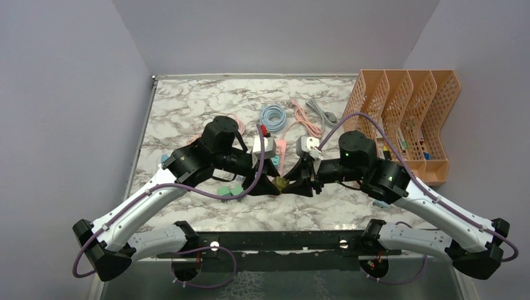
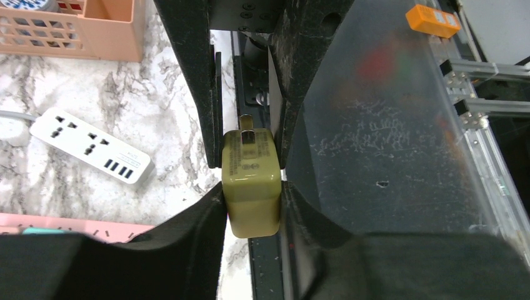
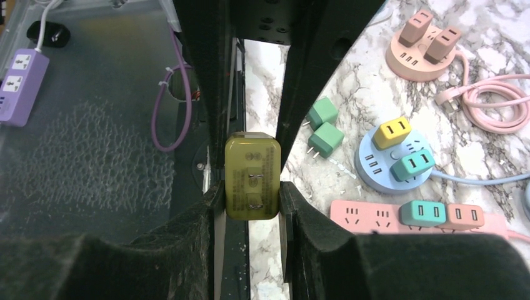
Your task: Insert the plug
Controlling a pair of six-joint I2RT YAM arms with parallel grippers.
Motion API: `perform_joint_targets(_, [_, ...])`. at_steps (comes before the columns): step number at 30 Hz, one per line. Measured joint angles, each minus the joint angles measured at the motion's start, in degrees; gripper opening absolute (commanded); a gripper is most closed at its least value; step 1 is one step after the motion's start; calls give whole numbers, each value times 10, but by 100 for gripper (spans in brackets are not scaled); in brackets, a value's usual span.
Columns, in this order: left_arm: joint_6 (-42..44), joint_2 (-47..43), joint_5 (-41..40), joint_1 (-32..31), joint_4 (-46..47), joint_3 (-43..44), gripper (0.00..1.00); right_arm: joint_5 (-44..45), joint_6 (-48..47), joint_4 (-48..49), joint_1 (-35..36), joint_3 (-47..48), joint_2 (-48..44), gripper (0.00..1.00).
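Note:
An olive-yellow plug (image 1: 282,183) hangs in the air between my two grippers over the near middle of the table. My left gripper (image 1: 273,185) is opening around its body, seen in the left wrist view (image 2: 251,209), where the plug (image 2: 251,181) shows a prong on its far end. My right gripper (image 1: 294,182) is shut on the same plug (image 3: 252,178) from the other side (image 3: 252,206); its prong face is turned to that camera. A white power strip (image 2: 90,145) lies on the marble. A pink power strip (image 3: 375,215) lies to the left of it.
A round blue socket hub (image 3: 390,164) holds yellow and teal plugs. Two loose green plugs (image 3: 322,128) lie beside it. A pink round hub (image 3: 425,53) and coiled cables (image 1: 274,115) lie further back. An orange file rack (image 1: 406,119) stands at the right. A purple strip (image 3: 22,84) lies below the table's edge.

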Motion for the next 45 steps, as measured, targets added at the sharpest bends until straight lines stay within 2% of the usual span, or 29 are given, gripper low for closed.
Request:
perform_joint_targets(4, [-13,-1,-38,0,13,2,74,17,28,61,2,-33,-23,1])
perform_joint_targets(10, [-55,-20,-70,1,54,2,77,66,93,167,2,-80,-74,1])
perform_joint_targets(13, [-101,-41,-73,1,110,0,77,88,123,222,4,-88,-92,1])
perform_joint_targets(19, [-234,-75,-76,1,288,-17,71,138,181,326,4,-93,-111,1])
perform_joint_targets(25, [-358,-78,-113,1,421,-23,58,175,217,421,4,-90,-106,1])
perform_joint_targets(33, [-459,-52,-157,1,492,-23,46,180,250,501,4,-67,-80,1])
perform_joint_targets(41, [-484,-52,-166,1,529,-22,49,180,273,523,4,-67,-74,1])
perform_joint_targets(45, [-489,-52,-169,1,547,-22,43,180,283,524,4,-67,-73,1])
